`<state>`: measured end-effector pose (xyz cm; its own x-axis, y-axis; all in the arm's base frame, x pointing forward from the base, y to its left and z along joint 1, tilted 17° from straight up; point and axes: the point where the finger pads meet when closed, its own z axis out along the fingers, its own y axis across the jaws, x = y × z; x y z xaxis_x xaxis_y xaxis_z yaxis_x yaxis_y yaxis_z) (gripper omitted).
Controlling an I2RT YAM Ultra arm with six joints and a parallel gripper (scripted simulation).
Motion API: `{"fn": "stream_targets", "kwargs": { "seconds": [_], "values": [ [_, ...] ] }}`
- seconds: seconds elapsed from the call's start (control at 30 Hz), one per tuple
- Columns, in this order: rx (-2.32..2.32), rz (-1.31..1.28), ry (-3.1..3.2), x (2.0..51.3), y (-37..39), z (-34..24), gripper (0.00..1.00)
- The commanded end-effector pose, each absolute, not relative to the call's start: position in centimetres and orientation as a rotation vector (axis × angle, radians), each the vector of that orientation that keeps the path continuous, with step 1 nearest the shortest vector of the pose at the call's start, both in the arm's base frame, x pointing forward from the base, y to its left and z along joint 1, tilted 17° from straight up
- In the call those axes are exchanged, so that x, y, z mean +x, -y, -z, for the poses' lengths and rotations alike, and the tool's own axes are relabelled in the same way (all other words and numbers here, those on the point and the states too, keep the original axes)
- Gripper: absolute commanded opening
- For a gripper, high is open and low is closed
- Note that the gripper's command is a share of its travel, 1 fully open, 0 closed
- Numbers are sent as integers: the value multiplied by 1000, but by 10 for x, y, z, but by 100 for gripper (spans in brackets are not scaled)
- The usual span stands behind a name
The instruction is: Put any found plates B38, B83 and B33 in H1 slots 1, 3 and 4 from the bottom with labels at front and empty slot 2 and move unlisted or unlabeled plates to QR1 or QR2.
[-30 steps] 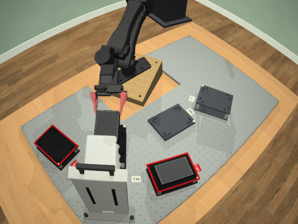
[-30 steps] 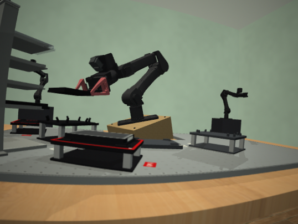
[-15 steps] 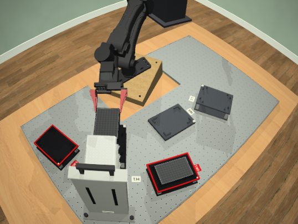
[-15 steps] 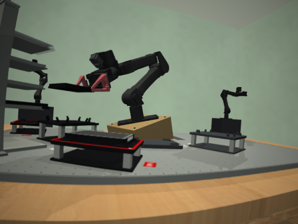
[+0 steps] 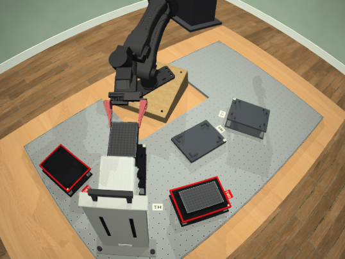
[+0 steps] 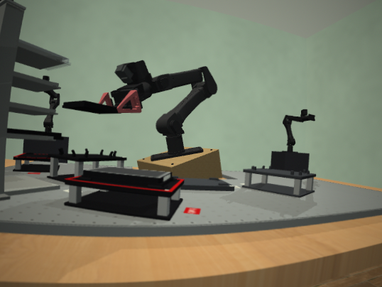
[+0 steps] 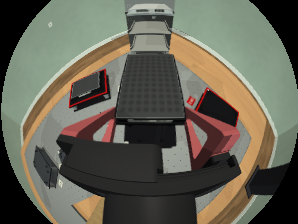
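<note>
My gripper (image 5: 125, 122) has its red fingers on the two long sides of a dark well plate (image 5: 122, 138) at its near end. It holds the plate level in the air, just clear of the open front of plate hotel H1 (image 5: 117, 192). In the side view the plate (image 6: 90, 106) hangs free at about the height of a middle shelf of the hotel (image 6: 21, 89), with the fingers (image 6: 121, 106) at its end. In the wrist view the plate (image 7: 149, 86) points at the hotel (image 7: 149, 16). I cannot read any label on it.
A red-framed quarantine nest (image 5: 200, 199) right of H1 holds a grey well plate (image 5: 201, 195). A second red-framed nest (image 5: 65, 167) left of H1 is empty. A flat dark nest (image 5: 198, 140) and a raised dark nest (image 5: 247, 118) stand at the right, both empty.
</note>
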<state>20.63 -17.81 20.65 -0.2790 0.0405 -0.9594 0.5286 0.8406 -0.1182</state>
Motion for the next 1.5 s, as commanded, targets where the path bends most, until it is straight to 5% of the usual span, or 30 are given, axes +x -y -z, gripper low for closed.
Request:
{"fn": "stream_targets", "kwargs": {
  "seconds": [0.0,1.47],
  "values": [
    [425,506,-1795,206,177,-216,86],
    [425,506,-1795,200,167,-253,86]
  ]
}}
